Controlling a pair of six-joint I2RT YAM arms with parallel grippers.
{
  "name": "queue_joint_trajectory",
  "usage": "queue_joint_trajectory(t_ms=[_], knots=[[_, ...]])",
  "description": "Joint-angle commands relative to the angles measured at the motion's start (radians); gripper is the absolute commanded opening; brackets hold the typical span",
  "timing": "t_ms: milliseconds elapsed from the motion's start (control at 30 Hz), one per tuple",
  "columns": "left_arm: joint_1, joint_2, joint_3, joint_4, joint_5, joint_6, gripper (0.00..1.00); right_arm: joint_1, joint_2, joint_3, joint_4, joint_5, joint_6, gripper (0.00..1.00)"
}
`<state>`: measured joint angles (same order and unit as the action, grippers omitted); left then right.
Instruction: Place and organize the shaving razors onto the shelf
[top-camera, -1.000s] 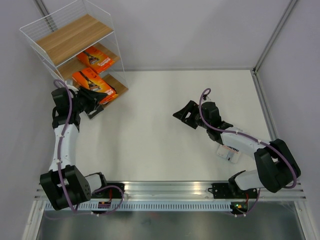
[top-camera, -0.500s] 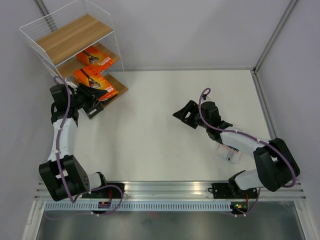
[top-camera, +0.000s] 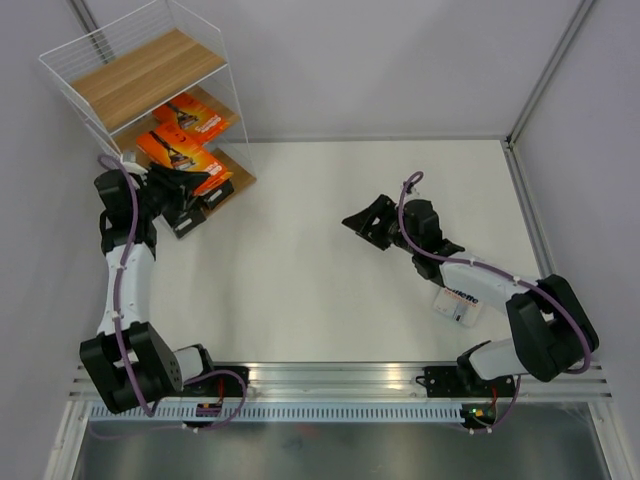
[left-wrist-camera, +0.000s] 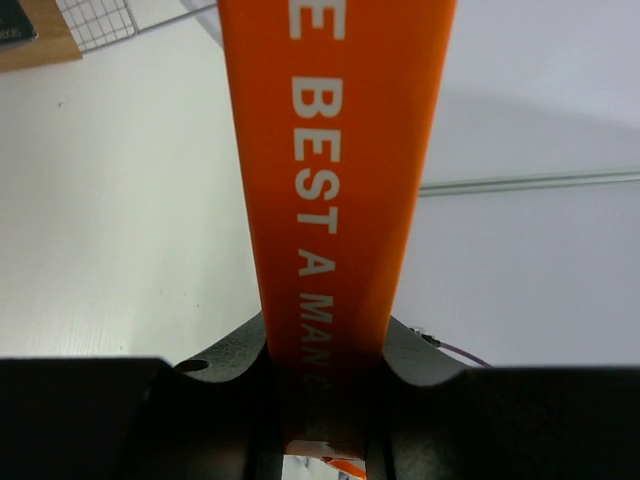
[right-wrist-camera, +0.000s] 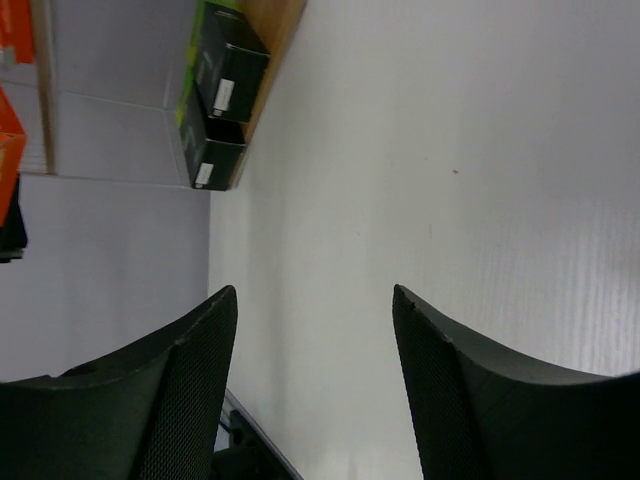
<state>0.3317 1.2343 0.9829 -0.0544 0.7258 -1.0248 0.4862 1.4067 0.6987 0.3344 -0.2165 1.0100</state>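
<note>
The only legible text is on the narrow edge of the orange pack (left-wrist-camera: 335, 200) in the left wrist view. White capitals run lengthwise along it: a cut-off "E", then "BEST A MAN", then what looks like a "C" that disappears between the jaws of the left gripper (left-wrist-camera: 322, 385).

The white pack (top-camera: 458, 304) on the tabletop (top-camera: 300, 260) carries dark print too small to read. The white stickers on the black packs (right-wrist-camera: 222, 100) are also illegible.
</note>
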Motion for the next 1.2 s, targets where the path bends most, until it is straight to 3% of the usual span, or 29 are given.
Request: queue_joint_trajectory(t_ms=[0,133,267,500,733,1000,1167], knots=[[0.020,-0.071,-0.039,0.172,-0.066,-0.083,0.30,0.015,0.032,0.079,0.207,-0.046,0.079,0.67],[0.026,-0.084,-0.076,0.174,-0.088,-0.086,0.30,0.058,0.147,0.236,0.293,-0.075,0.162,0.65],[0.027,-0.088,-0.098,0.189,-0.092,-0.086,0.30,0.115,0.245,0.367,0.369,-0.061,0.237,0.72],[0.067,-0.081,-0.157,0.261,-0.051,-0.127,0.30,0.227,0.455,0.570,0.426,-0.007,0.421,0.64],[0.096,-0.035,-0.161,0.324,0.044,-0.138,0.30,0.324,0.589,0.781,0.305,0.098,0.443,0.63],[0.167,-0.004,-0.207,0.481,0.138,-0.251,0.30,0.405,0.715,1.007,0.175,0.117,0.407,0.62],[0.187,0.039,-0.150,0.492,0.202,-0.251,0.30,0.426,0.739,1.041,0.169,0.138,0.407,0.61]])
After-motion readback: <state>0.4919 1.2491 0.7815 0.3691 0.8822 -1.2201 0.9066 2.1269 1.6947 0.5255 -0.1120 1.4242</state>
